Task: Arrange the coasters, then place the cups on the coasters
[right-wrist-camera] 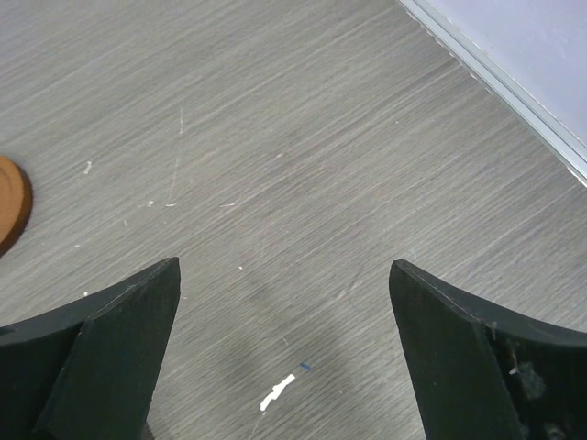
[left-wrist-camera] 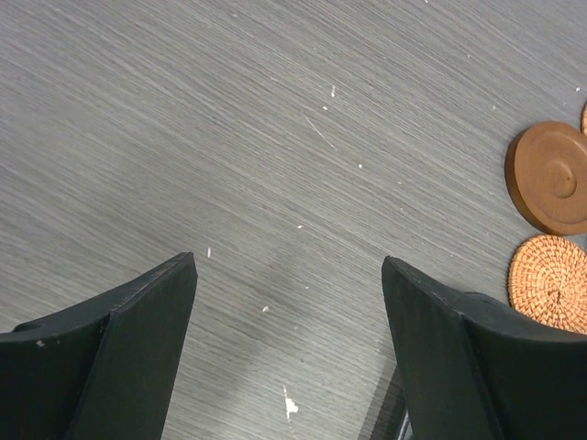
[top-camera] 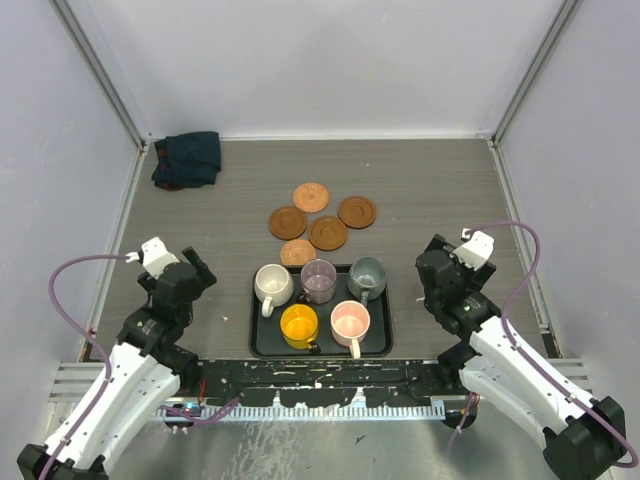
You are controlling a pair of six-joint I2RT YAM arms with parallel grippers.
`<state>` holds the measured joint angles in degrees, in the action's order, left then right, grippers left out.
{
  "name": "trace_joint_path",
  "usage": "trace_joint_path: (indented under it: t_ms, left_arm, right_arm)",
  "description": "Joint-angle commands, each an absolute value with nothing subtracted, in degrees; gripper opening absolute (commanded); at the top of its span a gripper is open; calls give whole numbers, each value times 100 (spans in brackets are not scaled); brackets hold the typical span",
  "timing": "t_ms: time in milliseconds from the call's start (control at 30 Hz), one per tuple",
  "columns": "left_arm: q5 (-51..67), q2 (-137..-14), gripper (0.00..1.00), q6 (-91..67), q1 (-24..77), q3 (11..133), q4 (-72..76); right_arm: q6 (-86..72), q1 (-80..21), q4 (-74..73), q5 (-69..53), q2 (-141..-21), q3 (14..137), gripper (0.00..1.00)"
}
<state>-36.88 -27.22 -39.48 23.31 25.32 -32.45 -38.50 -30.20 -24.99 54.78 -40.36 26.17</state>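
Observation:
Several round coasters lie bunched on the table beyond the tray: a woven one (top-camera: 311, 196), smooth brown ones (top-camera: 287, 222) (top-camera: 357, 211) (top-camera: 327, 233), and a woven one (top-camera: 298, 253) touching the tray's far edge. The cups stand in the black tray (top-camera: 258, 340): cream (top-camera: 272, 284), mauve (top-camera: 318, 280), grey-green (top-camera: 366, 278), yellow (top-camera: 299, 325), pink (top-camera: 350, 321). My left gripper (top-camera: 200, 266) (left-wrist-camera: 289, 259) hangs open over bare table left of the tray. A brown coaster (left-wrist-camera: 548, 176) and a woven coaster (left-wrist-camera: 553, 280) show at its right. My right gripper (top-camera: 432, 262) (right-wrist-camera: 284, 263) is open right of the tray, holding nothing.
A dark teal cloth (top-camera: 187, 158) lies crumpled in the far left corner. White walls with metal rails close in the table on three sides. The edge of a brown coaster (right-wrist-camera: 11, 203) shows at the left of the right wrist view.

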Motion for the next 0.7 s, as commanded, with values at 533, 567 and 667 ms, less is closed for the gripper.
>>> trace_joint_path:
  t_ms: [533,567,667]
  left_arm:
    - [-2448,-5650,83,-3168,2348,4058,-1110]
    - [-2415,-5794,83,-3135,2349,4126,-1043]
    - [-2333,-6244,83,-3097,2351,4282,-801]
  right_arm:
    - [-1721,-3008,-458,4783,-5571,3988,67]
    - [-1612,-3006,-351,4657,-5701,4057,56]
    - [-1299,-2970,140,4078,-6036,4210,11]
